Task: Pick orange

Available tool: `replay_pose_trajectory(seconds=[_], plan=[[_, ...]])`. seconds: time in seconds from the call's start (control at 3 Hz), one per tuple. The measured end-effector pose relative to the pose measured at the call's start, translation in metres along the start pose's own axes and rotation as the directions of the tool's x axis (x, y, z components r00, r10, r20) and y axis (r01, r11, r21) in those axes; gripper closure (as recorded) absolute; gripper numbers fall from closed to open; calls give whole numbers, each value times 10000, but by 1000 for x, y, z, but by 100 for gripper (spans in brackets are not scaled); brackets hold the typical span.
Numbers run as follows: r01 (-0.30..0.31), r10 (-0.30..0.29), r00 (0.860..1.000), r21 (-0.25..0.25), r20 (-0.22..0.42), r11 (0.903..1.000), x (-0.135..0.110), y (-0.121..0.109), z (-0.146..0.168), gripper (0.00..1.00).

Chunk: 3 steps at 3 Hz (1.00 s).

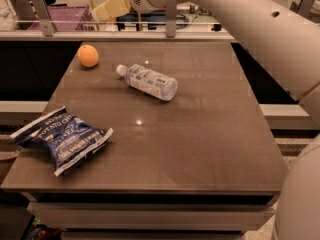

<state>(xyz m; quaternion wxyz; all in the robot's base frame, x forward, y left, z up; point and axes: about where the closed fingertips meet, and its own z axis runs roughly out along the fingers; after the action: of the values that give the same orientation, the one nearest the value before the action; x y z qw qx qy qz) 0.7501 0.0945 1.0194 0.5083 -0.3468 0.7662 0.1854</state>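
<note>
The orange (88, 55) is a small round fruit resting on the brown table (200, 134) near its far left corner. My gripper (111, 6) hangs above the table's far edge, up and to the right of the orange and well clear of it. It holds nothing that I can see. My pale arm (240, 19) reaches in from the right across the top of the view.
A clear water bottle (147, 81) lies on its side right of the orange. A blue potato chip bag (62, 138) lies at the front left, overhanging the edge. A rail and a counter with clutter (60, 19) run behind the table.
</note>
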Motion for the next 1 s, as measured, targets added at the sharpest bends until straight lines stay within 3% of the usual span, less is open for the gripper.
replay_pose_trajectory(seconds=[0.33, 0.67, 1.0], plan=[[-239, 227, 9996, 635, 193, 9977, 3, -11, -31, 0], [-547, 449, 9937, 942, 1027, 9940, 0, -29, -60, 0], [-873, 644, 9739, 970, 2176, 9914, -4, -52, -94, 0]])
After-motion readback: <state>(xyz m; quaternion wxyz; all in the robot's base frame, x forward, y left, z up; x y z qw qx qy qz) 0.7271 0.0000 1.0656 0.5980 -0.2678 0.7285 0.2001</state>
